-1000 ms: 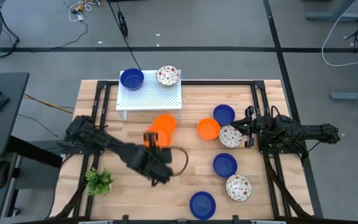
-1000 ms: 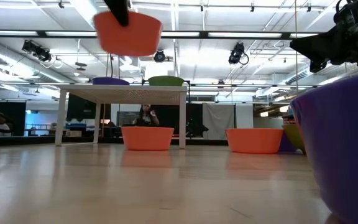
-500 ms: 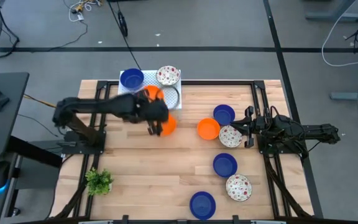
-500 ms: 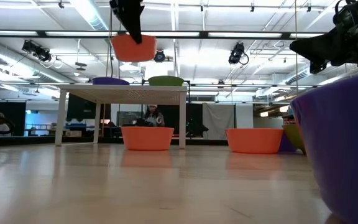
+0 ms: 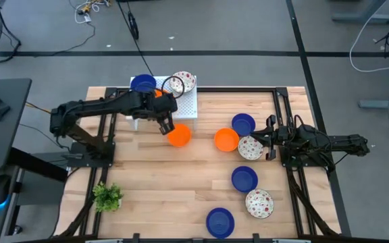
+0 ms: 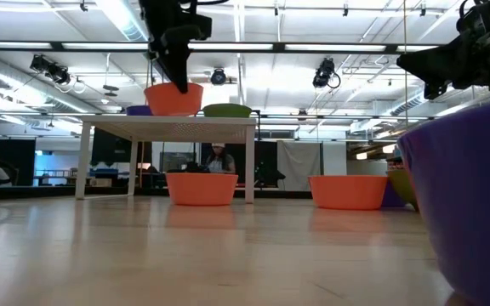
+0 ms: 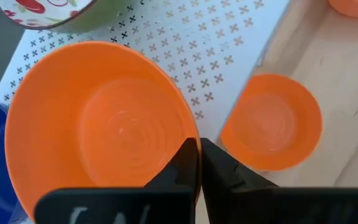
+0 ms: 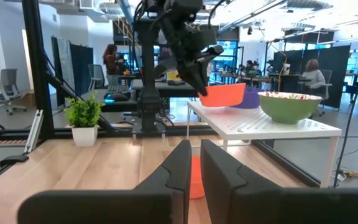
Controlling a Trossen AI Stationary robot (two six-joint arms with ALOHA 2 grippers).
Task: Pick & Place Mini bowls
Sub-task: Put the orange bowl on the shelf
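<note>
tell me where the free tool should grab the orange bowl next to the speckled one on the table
Take the orange bowl by its rim, coming straight down from above with one finger inside and one outside. It sits upright and open. Use the edge facing the left arm: the speckled bowl and a blue bowl crowd the other side. The right tool waits beside them.

open-plan robotics lab — ceiling light strips (image 6: 126, 21), floor cables (image 5: 377, 40), office chair (image 8: 5, 84), people at desks
</note>
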